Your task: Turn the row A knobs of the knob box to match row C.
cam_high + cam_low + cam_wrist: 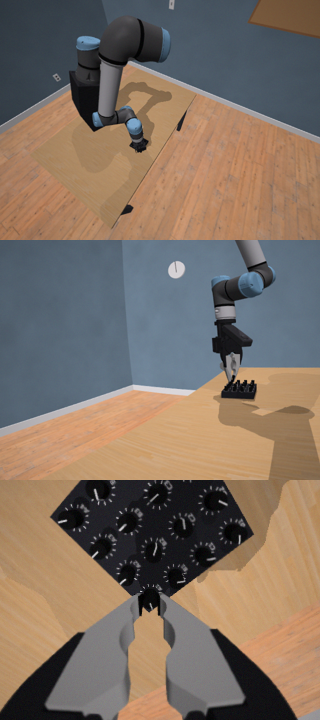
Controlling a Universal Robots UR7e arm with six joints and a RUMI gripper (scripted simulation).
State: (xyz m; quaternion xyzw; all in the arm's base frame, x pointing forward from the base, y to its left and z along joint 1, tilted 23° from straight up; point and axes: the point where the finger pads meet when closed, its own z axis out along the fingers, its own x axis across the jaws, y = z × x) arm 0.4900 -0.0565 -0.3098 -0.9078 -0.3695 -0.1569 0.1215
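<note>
"Blue walls [219, 64] [77, 317] met above a plank floor [232, 180] [77, 418] [290, 645], with a brown panel [289, 18] visible only from the top view and a round white clock [176, 269] only from the exterior. Where was the knob box [239, 395] [137, 540]?"

"On the table [64, 152] [155, 446] [30, 630], beneath the lowered arm [109, 87] [224, 294]. From the top view, the box could not be made out around the tool [139, 151] [233, 380] [150, 600]. The exterior view showed its side and upright knobs; the wrist view added white pointers and dial marks, though the lettering was too small to read surely."

"And the tool?"

"Clenched on a corner knob [150, 596], its fingertips on either side. It had not let go or moved clear."

"How close were the edges?"

"The gripped knob stood at the box's corner, pictured at the bottom in the wrist view. Past that corner lay a stretch of wood, then the floor. In the exterior view, the table's long edge ran near the box on the left, while the surface spread wider to the right."

"Any room around the fingers?"

"Neighboring knobs crowded the inward side, the nearest just beside the fingertips. Outward, no knob stood beyond the corner, and open air surrounded the raised wrist."
</note>
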